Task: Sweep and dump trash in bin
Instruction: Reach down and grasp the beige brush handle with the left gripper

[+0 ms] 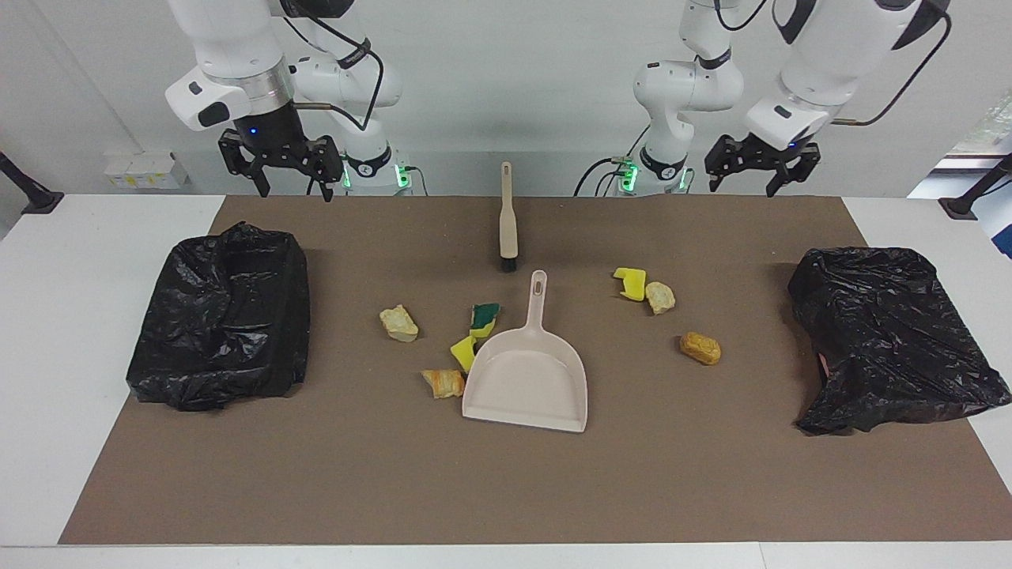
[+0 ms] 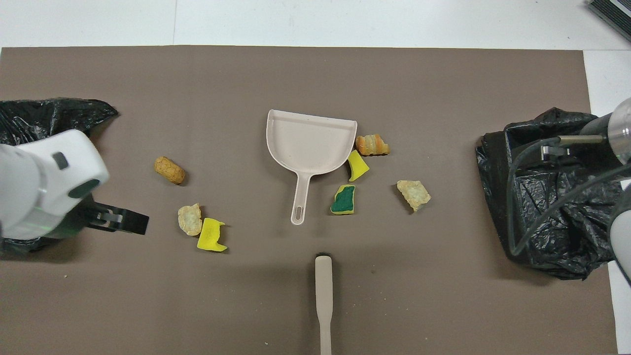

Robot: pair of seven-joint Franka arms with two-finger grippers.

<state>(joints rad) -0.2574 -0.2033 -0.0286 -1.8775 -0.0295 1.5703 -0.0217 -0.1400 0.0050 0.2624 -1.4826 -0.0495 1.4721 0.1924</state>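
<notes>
Seven scraps of trash lie on the brown mat around a beige dustpan (image 1: 528, 387) (image 2: 308, 138). Toward the right arm's end lie a beige chunk (image 1: 398, 323) (image 2: 414, 193), a green-backed sponge (image 1: 485, 318) (image 2: 343, 199), a yellow sponge (image 1: 464, 352) (image 2: 358, 165) and a golden chunk (image 1: 443, 382) (image 2: 372, 145). Toward the left arm's end lie a yellow sponge (image 1: 631, 283) (image 2: 211, 235), a beige chunk (image 1: 659, 297) (image 2: 189, 219) and a golden-brown chunk (image 1: 700, 348) (image 2: 169, 170). The hand brush (image 1: 507, 221) (image 2: 324, 296) lies nearer the robots than the dustpan. My left gripper (image 1: 747, 183) (image 2: 123, 223) and right gripper (image 1: 294, 190) hang open and empty, raised over the mat's two ends.
A black bag-lined bin (image 1: 221, 324) (image 2: 542, 197) stands at the right arm's end of the mat. Another one (image 1: 893, 348) (image 2: 44, 113) stands at the left arm's end. The right arm's wrist and cable (image 2: 567, 148) hang over the first bin in the overhead view.
</notes>
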